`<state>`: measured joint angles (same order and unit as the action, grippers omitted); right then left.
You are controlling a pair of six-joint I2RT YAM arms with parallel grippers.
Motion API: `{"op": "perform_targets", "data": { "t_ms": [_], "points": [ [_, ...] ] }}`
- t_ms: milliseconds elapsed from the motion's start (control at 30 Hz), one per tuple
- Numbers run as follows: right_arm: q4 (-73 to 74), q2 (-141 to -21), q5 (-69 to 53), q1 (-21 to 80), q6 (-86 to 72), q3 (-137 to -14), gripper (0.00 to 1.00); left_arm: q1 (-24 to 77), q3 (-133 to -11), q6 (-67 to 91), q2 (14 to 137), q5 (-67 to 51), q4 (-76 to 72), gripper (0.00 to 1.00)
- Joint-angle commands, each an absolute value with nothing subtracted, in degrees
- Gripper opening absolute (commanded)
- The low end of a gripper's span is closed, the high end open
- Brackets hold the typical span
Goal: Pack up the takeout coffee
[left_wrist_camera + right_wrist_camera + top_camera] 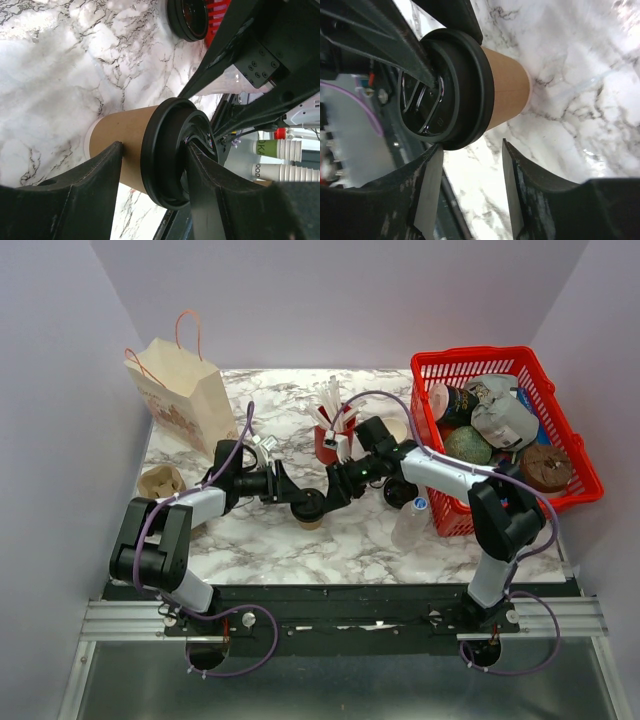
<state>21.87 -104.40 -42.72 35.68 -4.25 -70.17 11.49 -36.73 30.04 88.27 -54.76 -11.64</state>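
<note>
From my seat the packing has not started. The coffee (310, 508) is out on the desk (260, 545), roughly mid-desk, upright as far as I can judge, with its black lid (162, 150) on. The paper bag (185, 395), which I take to be where it goes, stands open-topped at the far left corner, well apart from the cup, with nothing of the coffee in it.

Both arms have met at the cup. My left tool (156, 150) straddles it: one finger (92, 187) lies against the paper wall and the other lies across the lid. From these views I cannot tell whether that is a firm clamp or only contact.

My right tool (470, 150) is apart. Bare marble shows between its two pads, and the cup sits just beyond the tips, not between them.

So what I count as done is the approach only. Left to do, as I read it, is to get a sure hold, lift without squeezing the lid off, carry the cup across to the bag and lower it in upright.
</note>
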Motion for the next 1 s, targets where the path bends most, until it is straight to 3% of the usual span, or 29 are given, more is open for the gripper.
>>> {"op": "perform_targets", "data": {
  "t_ms": [0,133,367,400,433,733,967],
  "points": [
    [17.8,-103.2,-31.4,36.6,7.9,-67.1,0.62,12.1,-34.8,24.0,93.3,-43.7,-4.0,0.56],
    [18.9,-99.4,-32.8,36.6,17.9,-68.7,0.71,12.1,-36.4,23.2,93.3,-43.9,-2.7,0.56],
    [19.6,-97.2,-40.0,36.6,25.9,-70.2,0.76,12.1,-37.7,22.4,93.3,-43.5,-1.3,0.55],
    [19.6,-97.6,-40.9,36.7,26.1,-71.3,0.82,12.1,-37.8,22.4,93.3,-43.4,-1.1,0.55],
    [19.6,-98.0,-42.2,36.7,26.5,-71.8,0.99,12.1,-37.8,22.3,93.3,-43.5,-1.0,0.55],
    [20.8,-101.0,-46.1,39.5,32.0,-75.7,0.99,12.1,-37.4,21.4,92.4,-43.4,-0.1,0.55],
    [20.9,-103.7,-41.8,41.7,34.4,-77.1,0.98,12.1,-37.9,20.8,92.5,-43.2,1.2,0.55]
  ]
}}
